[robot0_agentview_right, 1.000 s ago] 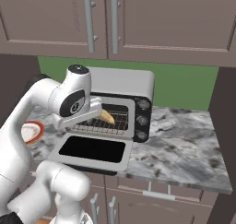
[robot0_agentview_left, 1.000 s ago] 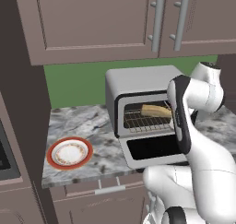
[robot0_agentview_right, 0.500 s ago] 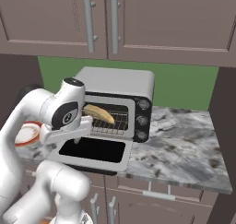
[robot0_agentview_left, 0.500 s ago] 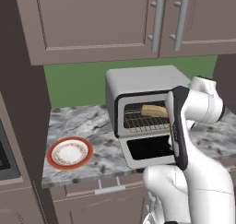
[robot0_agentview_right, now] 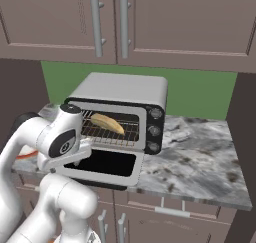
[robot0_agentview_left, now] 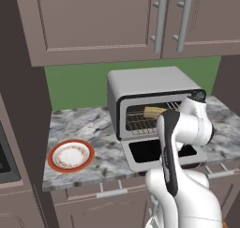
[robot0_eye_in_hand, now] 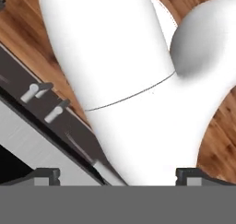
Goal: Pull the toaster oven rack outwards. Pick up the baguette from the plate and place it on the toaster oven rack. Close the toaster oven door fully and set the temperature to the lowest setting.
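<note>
Toward the back edge of the marble-patterned worktop (robot0_agentview_left: pixel 84 124) stands the toaster oven (robot0_agentview_left: pixel 154 105), a boxy silver-grey shell with a black front frame and three round knobs down its right panel (robot0_agentview_right: pixel 154 130). Its door (robot0_agentview_right: pixel 102 164), a silver frame around dark glass, lies dropped flat toward the front edge. Inside, the baguette (robot0_agentview_right: pixel 107 122), a tan curved loaf with a golden crust, rests on the thin wire bars of the rack (robot0_agentview_right: pixel 107 133). The round plate (robot0_agentview_left: pixel 71 155) with its orange-red rim sits bare near the left front corner of the worktop.

Judging by this, loading is done and closing the door is the step at hand. The hand hangs low in front of the door; its two dark fingertips (robot0_eye_in_hand: pixel 46 174) sit apart with nothing between them, though how wide they stand I cannot tell. Next it likely needs to get under the door's front lip and swing it upward until it shuts, before turning the temperature knob
</note>
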